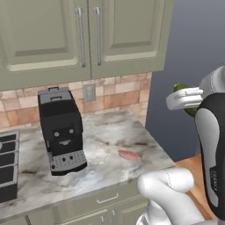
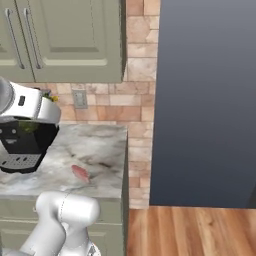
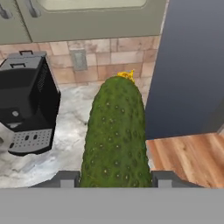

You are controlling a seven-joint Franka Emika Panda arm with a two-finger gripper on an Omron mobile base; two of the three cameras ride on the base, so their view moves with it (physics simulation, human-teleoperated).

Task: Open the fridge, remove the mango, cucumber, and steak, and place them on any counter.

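Cucumber (image 3: 114,135): dark green, pimpled skin, yellow tip. Steak (image 1: 129,155): pinkish-red. Counter (image 1: 101,132): grey-white marbled stone. Coffee machine (image 1: 61,129): black, grey perforated tray. Cabinets (image 1: 48,35): sage green. Backsplash (image 2: 115,107): tan-pink tile. Floor (image 2: 195,232): orange-brown wood planks.

A black coffee machine (image 1: 62,132) is standing upright ahead of the gripper and to its left, its perforated grey drip tray facing forward. A grey wall outlet (image 1: 89,92) is sitting on the tan brick backsplash (image 1: 118,94) straight ahead, with sage green upper cabinets (image 1: 79,35) hanging above. Wooden flooring (image 2: 190,230) is showing below, to the right.
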